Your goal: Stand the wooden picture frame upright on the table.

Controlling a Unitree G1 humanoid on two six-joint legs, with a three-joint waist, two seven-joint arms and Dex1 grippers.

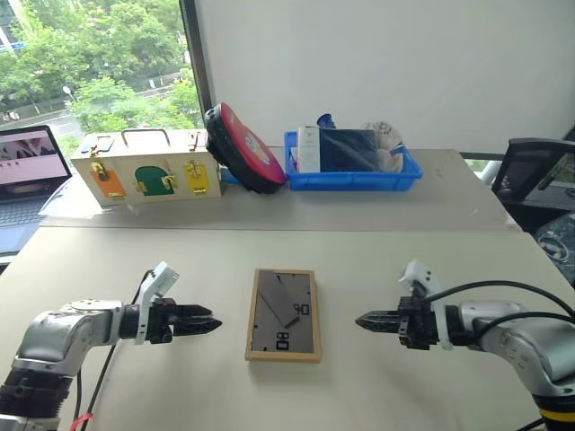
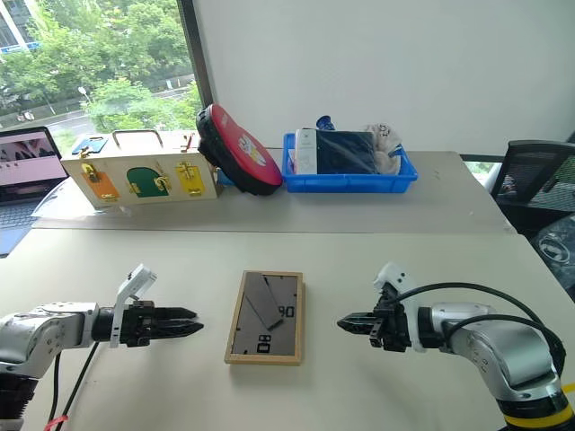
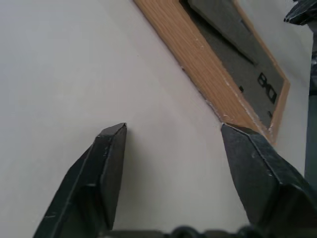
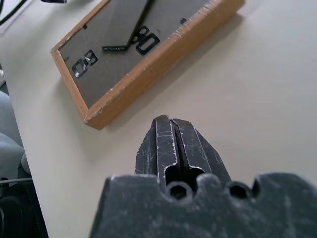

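The wooden picture frame (image 1: 284, 314) lies flat on the beige table (image 1: 377, 260), dark grey back up, with its fold-out stand and black marks showing. My left gripper (image 1: 214, 323) hovers just left of the frame, pointing at its long side; in the left wrist view its fingers (image 3: 111, 148) stand open with bare table between them and the frame's edge (image 3: 198, 59) beyond. My right gripper (image 1: 359, 320) is to the right of the frame, pointing at it, apart from it. Its fingers (image 4: 169, 134) are shut on nothing.
Behind the table's seam stand a cream wooden box with coloured doors (image 1: 148, 171), a red and black round case (image 1: 241, 148) and a blue bin (image 1: 352, 172) with things in it. A laptop (image 1: 27, 171) sits far left, a chair (image 1: 537, 175) far right.
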